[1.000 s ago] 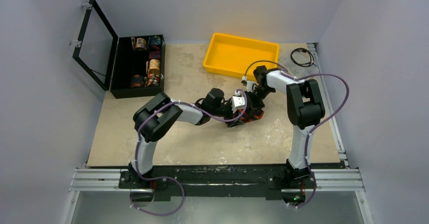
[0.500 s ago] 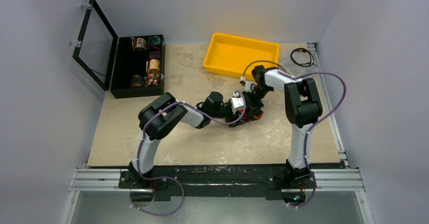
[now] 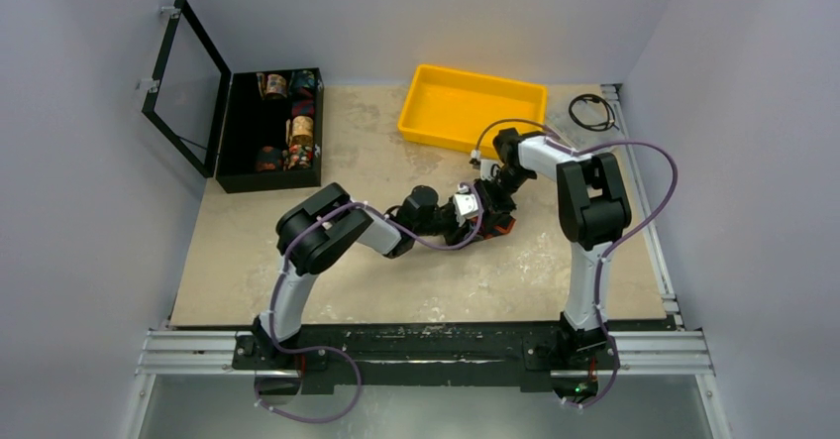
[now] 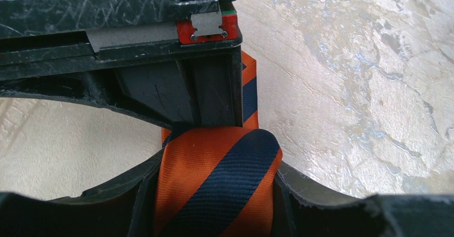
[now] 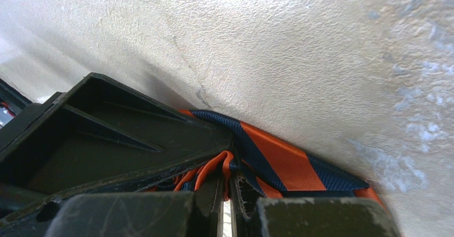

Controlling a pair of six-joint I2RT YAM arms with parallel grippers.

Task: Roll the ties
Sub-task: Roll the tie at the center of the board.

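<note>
Black case [image 3: 226, 132], upper left, holds patterned fabric rolls [image 3: 300, 132]; yellow tray [image 3: 408, 117] upper centre. We see left end effector [image 4: 217, 210] clamp the striped tie [image 4: 225, 162], right end effector [image 5: 229, 194] pinch it.

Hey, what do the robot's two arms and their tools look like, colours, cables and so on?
The left arm and right arm have white links with bulky black joint housings, and a purple cable loops loosely along each. The left tool and right tool are scuffed black plastic with angular fingers.
</note>
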